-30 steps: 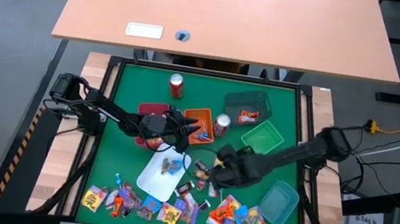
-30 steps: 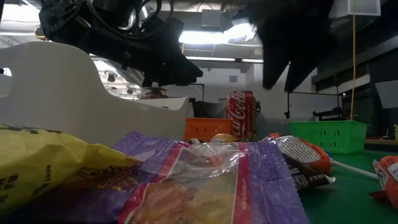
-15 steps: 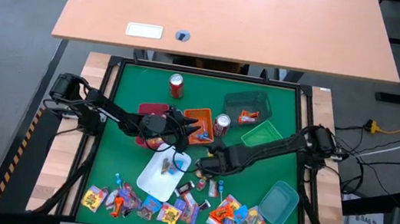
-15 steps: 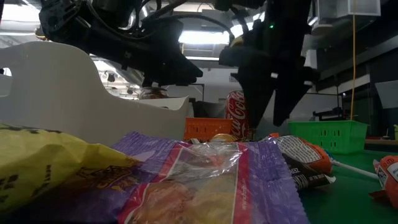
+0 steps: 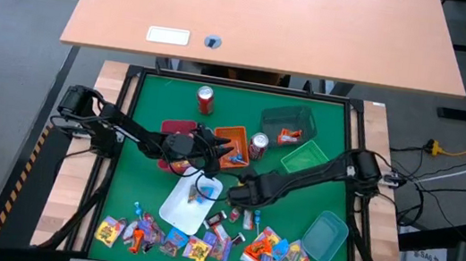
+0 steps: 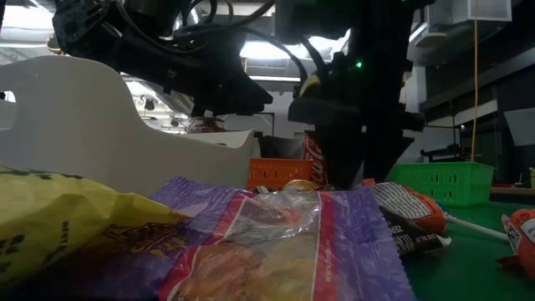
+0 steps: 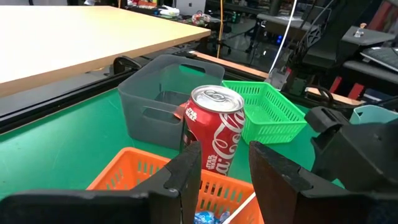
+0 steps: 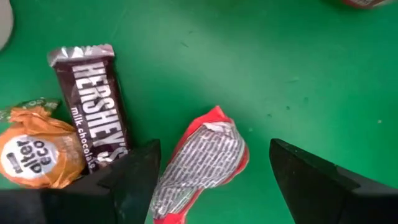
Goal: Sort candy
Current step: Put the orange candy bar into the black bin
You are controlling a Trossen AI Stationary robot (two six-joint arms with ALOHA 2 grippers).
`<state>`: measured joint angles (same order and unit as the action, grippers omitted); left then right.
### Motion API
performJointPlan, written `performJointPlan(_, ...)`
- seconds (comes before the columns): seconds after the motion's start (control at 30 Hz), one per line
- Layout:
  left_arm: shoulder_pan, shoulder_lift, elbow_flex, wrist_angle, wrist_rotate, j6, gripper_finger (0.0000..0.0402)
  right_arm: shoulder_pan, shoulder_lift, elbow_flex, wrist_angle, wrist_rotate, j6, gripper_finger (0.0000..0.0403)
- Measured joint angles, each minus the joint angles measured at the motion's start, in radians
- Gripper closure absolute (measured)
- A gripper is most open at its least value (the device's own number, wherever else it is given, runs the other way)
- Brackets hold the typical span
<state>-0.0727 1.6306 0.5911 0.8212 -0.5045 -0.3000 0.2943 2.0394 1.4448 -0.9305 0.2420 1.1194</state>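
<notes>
On the green mat (image 5: 145,182), the right gripper (image 8: 214,167) hangs spread wide over a red-and-silver candy (image 8: 202,163), beside a "HERSHEY'S milk chocolate" bar (image 8: 93,93) and an orange "alter eco" sweet (image 8: 34,155). Farther off, the left gripper (image 7: 224,163) stands parted and empty above the orange basket (image 7: 134,177), facing a Coca-Cola can (image 7: 214,127); a tan desk (image 5: 266,18) lies beyond.

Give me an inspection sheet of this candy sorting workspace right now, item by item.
Surface: green mat, wooden edges.
Job's things: candy heaped along the near edge; red-and-silver piece and Hershey's bar loose on the mat.
Clutter: two soda cans, several trays.
Grippers: left claw open over the orange tray; right claw open, straddling the red-and-silver piece.
Cables: bundle right of the table.
Surroundings: bare desk behind.
</notes>
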Motion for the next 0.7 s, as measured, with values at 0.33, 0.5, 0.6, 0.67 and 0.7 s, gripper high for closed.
performJointPlan(0.33,0.000,0.000,0.000,0.001,0.001,-0.002,0.0279,0.000,0.026,0.001,-0.004,-0.003,0.000,0.0114)
performJointPlan(0.5,0.000,0.000,0.000,0.001,0.001,-0.002,0.0279,0.000,0.026,0.001,-0.002,-0.026,0.001,0.0159)
performJointPlan(0.6,0.000,0.000,0.000,0.001,0.001,-0.002,0.0279,0.000,0.026,0.001,-0.003,-0.029,-0.001,0.0195)
performJointPlan(0.67,0.000,0.000,0.000,0.001,0.001,-0.002,0.0279,0.000,0.026,0.001,-0.005,-0.033,-0.018,0.0218)
performJointPlan(0.7,0.000,0.000,0.000,0.001,0.001,-0.002,0.0279,0.000,0.026,0.001,-0.006,-0.032,-0.029,0.0230)
